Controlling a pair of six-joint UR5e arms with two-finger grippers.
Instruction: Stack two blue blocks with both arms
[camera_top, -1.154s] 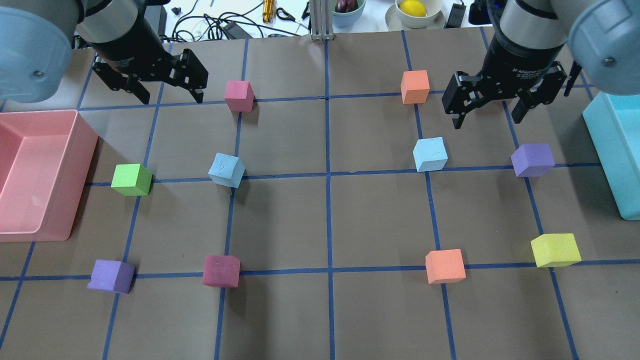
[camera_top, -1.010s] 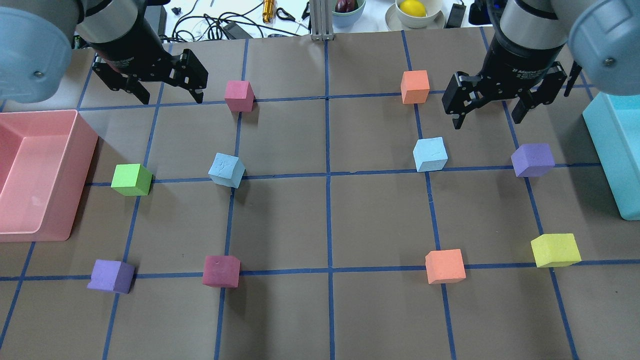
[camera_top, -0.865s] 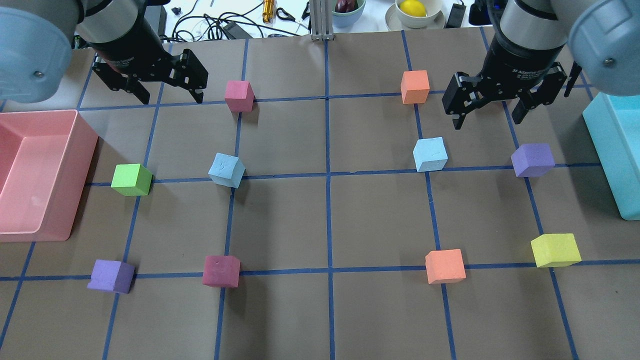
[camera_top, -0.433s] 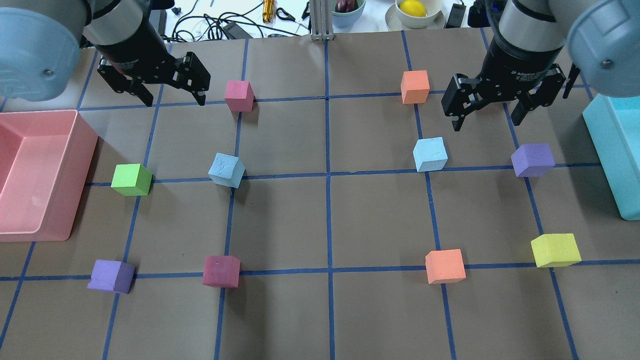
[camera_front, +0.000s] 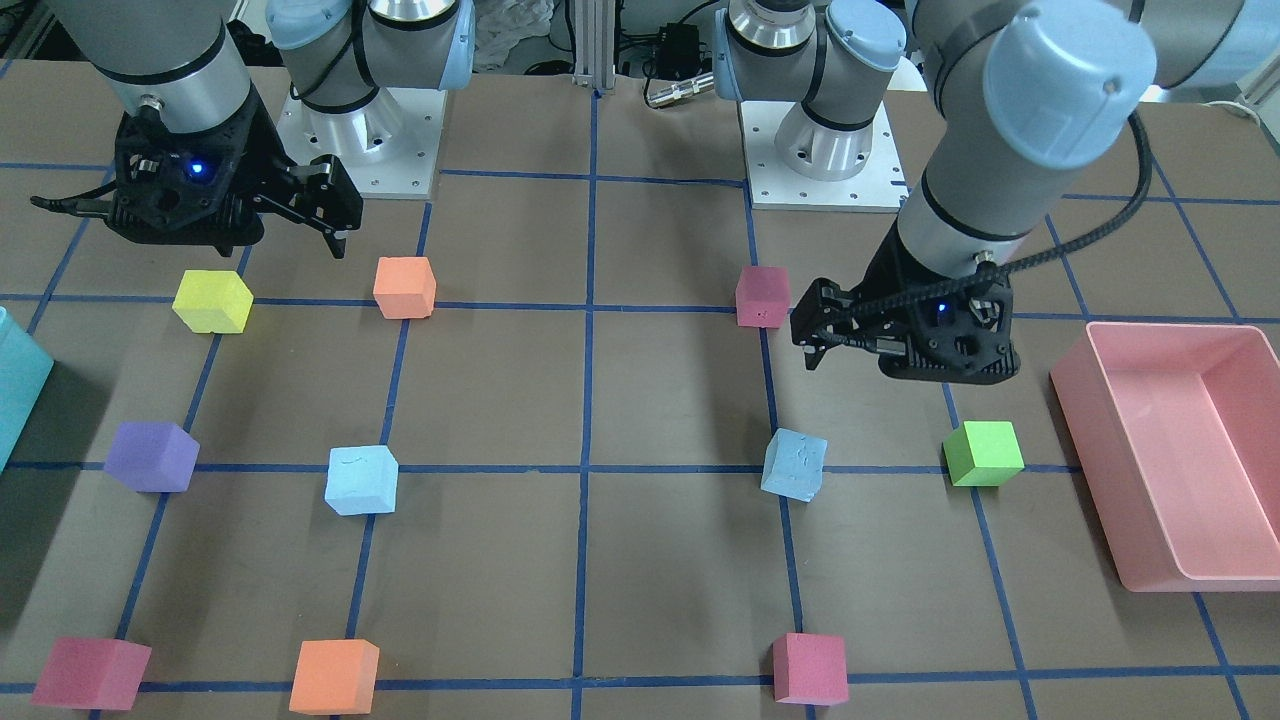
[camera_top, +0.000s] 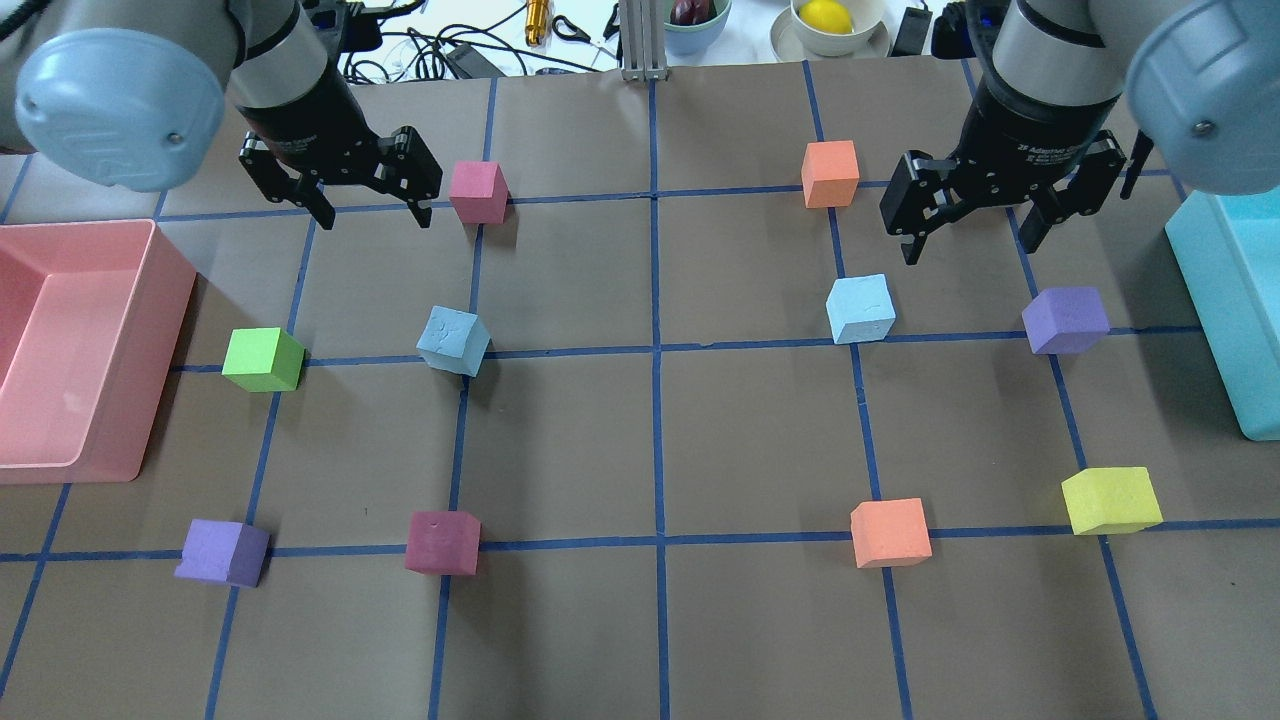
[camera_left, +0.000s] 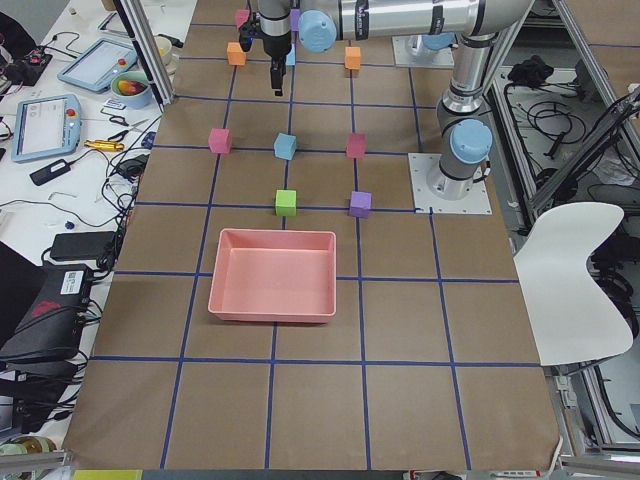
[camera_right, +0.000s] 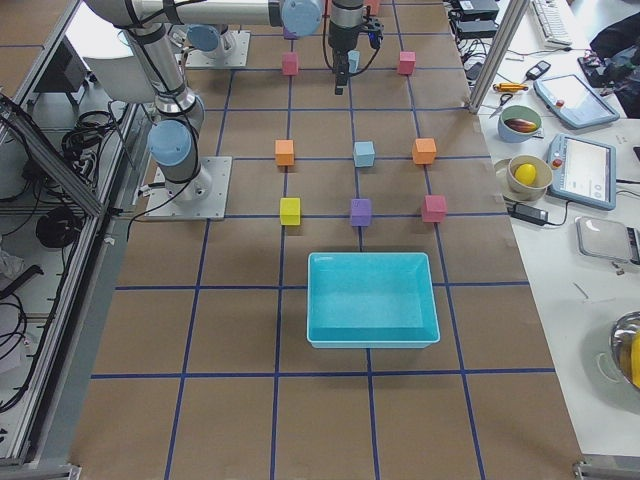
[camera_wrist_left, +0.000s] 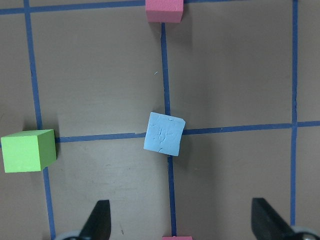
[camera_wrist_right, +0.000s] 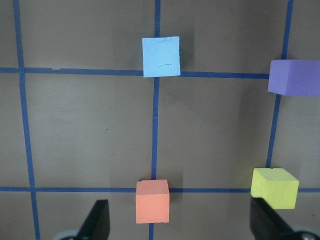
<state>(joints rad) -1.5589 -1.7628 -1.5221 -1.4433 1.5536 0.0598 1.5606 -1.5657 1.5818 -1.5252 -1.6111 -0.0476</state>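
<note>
Overhead, our left gripper (camera_top: 372, 212) has swung right toward the left blue block (camera_top: 453, 341), jaws spread and empty. The right gripper (camera_top: 968, 245), also spread, has barely shifted near the right blue block (camera_top: 860, 309). The left wrist view shows its block skewed to the tape lines (camera_wrist_left: 166, 75). The right wrist view shows its block square. Both blocks rest on the table, well apart, so we judge the reach only starting.
</note>
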